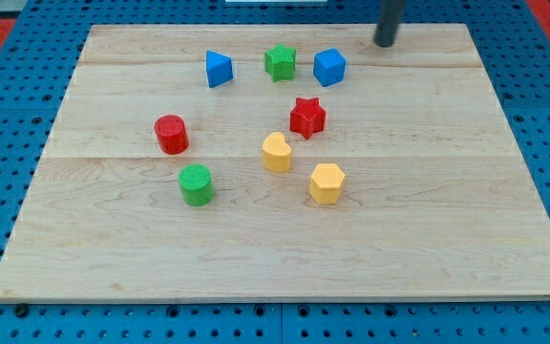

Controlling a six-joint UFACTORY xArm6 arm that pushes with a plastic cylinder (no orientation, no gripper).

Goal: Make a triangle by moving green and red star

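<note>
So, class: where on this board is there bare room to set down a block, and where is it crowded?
Bare wood lies right of the red star and yellow hexagon, and along the view's bottom below the green cylinder. The crowded part is centre-left, up to the top row by the green star. My tip stands top right, touching nothing.

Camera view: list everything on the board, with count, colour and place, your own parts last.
Green star: one, green, near the view's top, between the two blue blocks.
Red star: one, red, centre, below the green star.
Blue blocks: two, blue, one left of the green star, one right of it.
Red cylinder: one, red, left of centre.
Green cylinder: one, green, below the red cylinder.
Yellow blocks: two, yellow, one below the red star, one to its lower right.
Wooden board: one, light wood.
My tip: one, dark, top edge, right of the blue blocks, touching none.
</note>
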